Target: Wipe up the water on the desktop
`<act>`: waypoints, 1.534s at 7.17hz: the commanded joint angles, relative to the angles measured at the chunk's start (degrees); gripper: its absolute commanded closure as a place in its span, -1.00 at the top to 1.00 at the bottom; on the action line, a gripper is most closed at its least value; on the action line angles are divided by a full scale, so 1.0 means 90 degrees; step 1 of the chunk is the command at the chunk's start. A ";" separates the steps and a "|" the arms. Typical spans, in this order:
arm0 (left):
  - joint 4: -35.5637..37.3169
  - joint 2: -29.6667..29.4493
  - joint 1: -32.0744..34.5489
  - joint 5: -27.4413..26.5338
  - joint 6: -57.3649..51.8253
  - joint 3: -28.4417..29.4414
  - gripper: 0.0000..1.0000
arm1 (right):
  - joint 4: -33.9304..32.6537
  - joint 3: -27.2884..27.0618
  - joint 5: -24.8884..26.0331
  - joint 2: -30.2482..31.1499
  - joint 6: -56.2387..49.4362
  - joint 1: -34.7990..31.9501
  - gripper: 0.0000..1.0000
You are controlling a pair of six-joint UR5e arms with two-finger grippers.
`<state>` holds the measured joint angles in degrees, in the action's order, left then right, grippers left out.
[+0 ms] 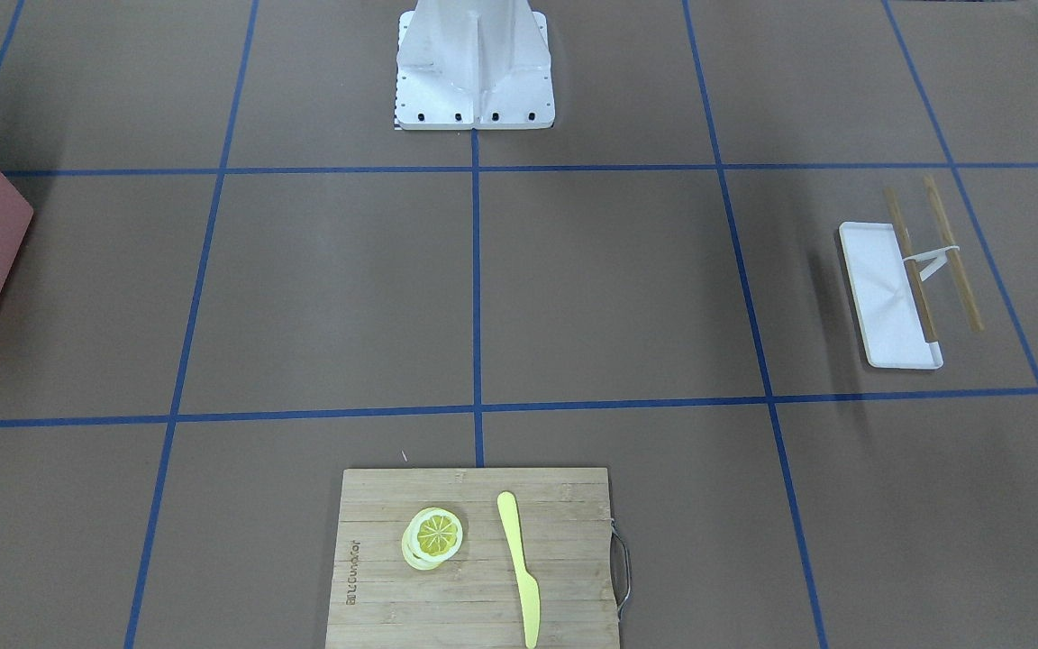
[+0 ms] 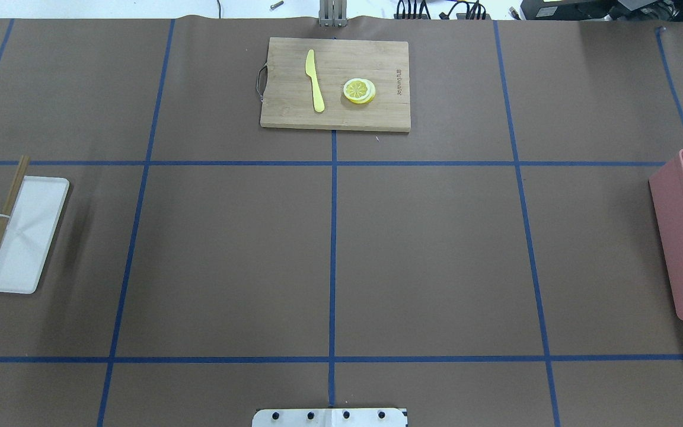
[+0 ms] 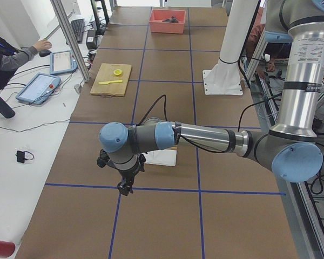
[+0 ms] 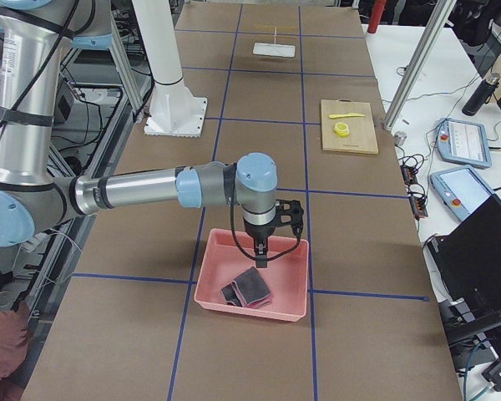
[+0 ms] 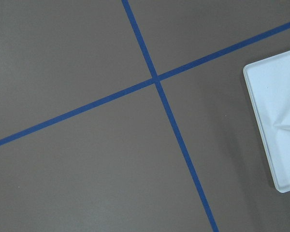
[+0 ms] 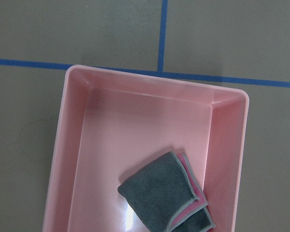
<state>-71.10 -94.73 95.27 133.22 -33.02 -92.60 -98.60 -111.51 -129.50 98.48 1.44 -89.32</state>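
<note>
desktop [image 2: 424, 249]: the big matte brown surface with the blue tape grid. It runs the whole width of the scene and everything else sits on it.
left gripper [image 3: 124, 187]: hangs pointing down over the desktop at the left end, just beside the white tray [image 2: 27, 234] and close to a tape crossing. It only shows in the side view, but the claw is apart.
left wrist cam: one tape crossing and a corner of the white tray, nothing else.
right gripper [image 4: 261, 259]: hangs over the pink bin [image 2: 682, 237] at the right end, fingers pointing down, not touching the cloth as far as I can see. Same here, it shows in the side view only, and this time I can't tell the claw state.
cloth [image 6: 164, 195]: a folded grey one with a pink one peeking out from under it, lying in the bin toward one end.
wooden sticks [image 2: 2, 219]: two, joined by a white band. One lies along the tray's outer edge, the other on the desktop beside it.
cutting board [image 2: 335, 83]: bamboo, at the far middle edge, with a metal handle on its left side.
on the board: a yellow knife [image 2: 315, 80] to the left, stacked lemon slices [image 2: 358, 91] to the right, near each other but apart.
robot base [image 1: 474, 72]: white, at the near middle edge.
person [image 3: 11, 59]: at the side desk, hand on a mouse.
</note>
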 commanded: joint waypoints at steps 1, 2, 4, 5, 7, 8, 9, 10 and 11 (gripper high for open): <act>-0.0019 0.0145 0.0000 0.0002 0.0026 0.0016 0.97 | -0.0704 -0.0051 0.0004 -0.0260 -0.0082 -0.0163 1.00; -0.0261 0.0135 -0.0010 -0.0007 0.0036 0.0151 0.97 | -0.0704 -0.0080 0.0004 -0.0172 -0.0082 -0.0163 1.00; -0.1518 0.0397 -0.0010 -0.0008 0.0074 0.0659 0.97 | -0.0694 -0.0119 -0.0025 -0.0055 -0.0082 -0.0163 1.00; -0.1485 0.0408 -0.0010 -0.0027 0.0839 0.0438 0.97 | -0.0694 -0.0139 -0.0015 -0.0025 -0.0082 -0.0163 1.00; -0.1485 0.0399 -0.0029 0.0002 0.2306 0.0387 0.97 | -0.0694 -0.0158 -0.0025 -0.0005 -0.0082 -0.0163 1.00; -0.1436 0.0399 -0.0029 0.0138 0.2814 0.0396 0.97 | -0.0694 -0.0197 -0.0015 0.0053 -0.0082 -0.0163 1.00; -0.1465 0.0408 -0.0020 0.0313 0.3235 0.0368 0.97 | -0.0694 -0.0198 -0.0015 0.0053 -0.0082 -0.0163 1.00; -0.1484 0.0409 -0.0039 0.0305 0.3229 0.0377 0.97 | -0.0694 -0.0294 -0.0063 0.0063 -0.0082 -0.0163 1.00; -0.1484 0.0409 -0.0049 0.0305 0.3229 0.0377 0.97 | -0.0704 -0.0421 -0.0074 0.0092 -0.0082 -0.0163 1.00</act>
<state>-84.39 -91.07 94.95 135.76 -4.65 -89.19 -104.87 -114.11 -129.95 99.05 0.70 -90.79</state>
